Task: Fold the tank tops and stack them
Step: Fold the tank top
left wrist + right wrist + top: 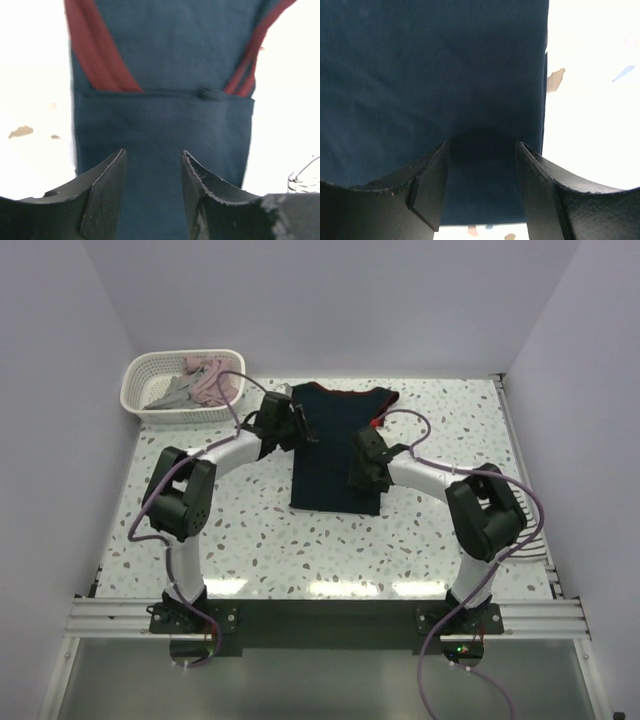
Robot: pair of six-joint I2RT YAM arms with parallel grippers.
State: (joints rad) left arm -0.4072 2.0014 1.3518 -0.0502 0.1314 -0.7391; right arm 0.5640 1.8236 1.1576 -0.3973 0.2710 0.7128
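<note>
The dark navy tank top (330, 465) with red trim lies flat mid-table, its sides folded in to a narrow strip. My left gripper (300, 428) hovers over its upper left part, open and empty. In the left wrist view the gripper (152, 156) is over the navy cloth (165, 125), with the red trim (95, 55) beyond a fold line. My right gripper (360, 476) is over the top's right side, open and empty. In the right wrist view the gripper (481, 146) is above the navy cloth (420, 75) near its right edge. The striped white top lies at the right edge of the table, partly behind my right arm.
A white basket (135, 375) stands at the back left with a pinkish top (207, 380) and a grey one (170, 395) in it. White walls close the sides and back. A metal rail (320, 615) runs along the front edge.
</note>
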